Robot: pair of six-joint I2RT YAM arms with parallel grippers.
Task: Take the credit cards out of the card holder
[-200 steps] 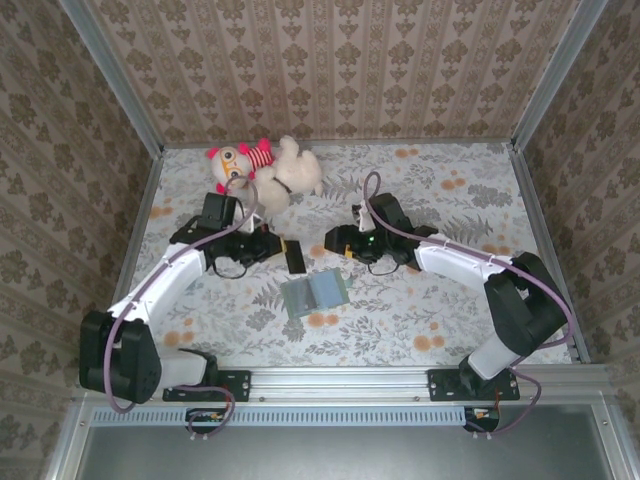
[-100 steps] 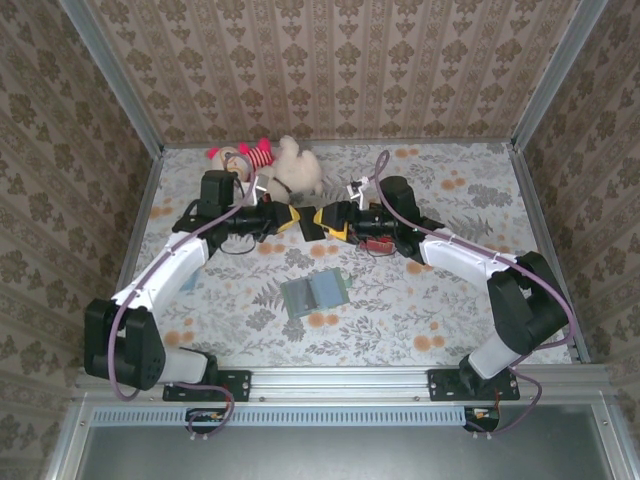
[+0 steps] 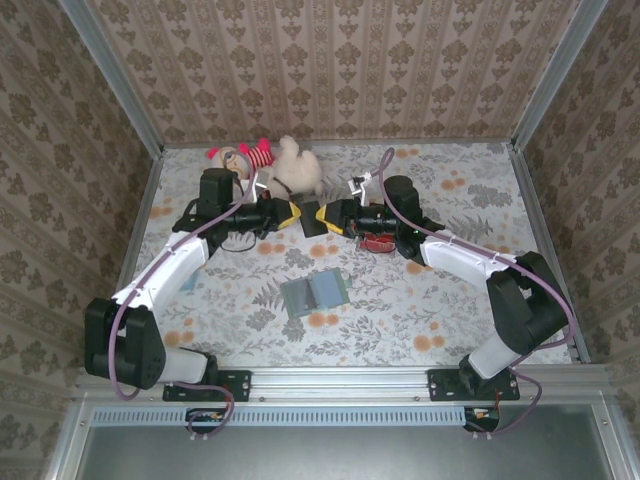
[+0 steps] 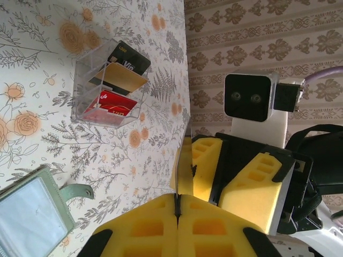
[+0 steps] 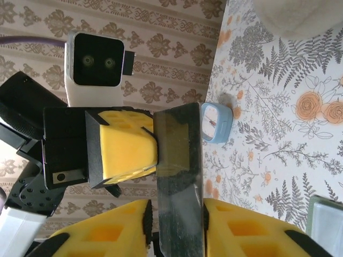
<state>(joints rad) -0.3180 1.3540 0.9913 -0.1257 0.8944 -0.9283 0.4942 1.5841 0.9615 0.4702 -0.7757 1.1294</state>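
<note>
Floral tabletop [image 3: 450, 290] below; dark card [image 3: 313, 217] bridges left claw [image 3: 296, 213] and right claw [image 3: 331, 217].

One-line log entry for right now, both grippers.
left gripper: shut on dark card | right gripper: fingers either side of same card, grip unconfirmed | card holder: open on table

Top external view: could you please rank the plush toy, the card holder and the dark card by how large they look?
1. plush toy
2. card holder
3. dark card, smallest, though raised nearer the camera.
</note>
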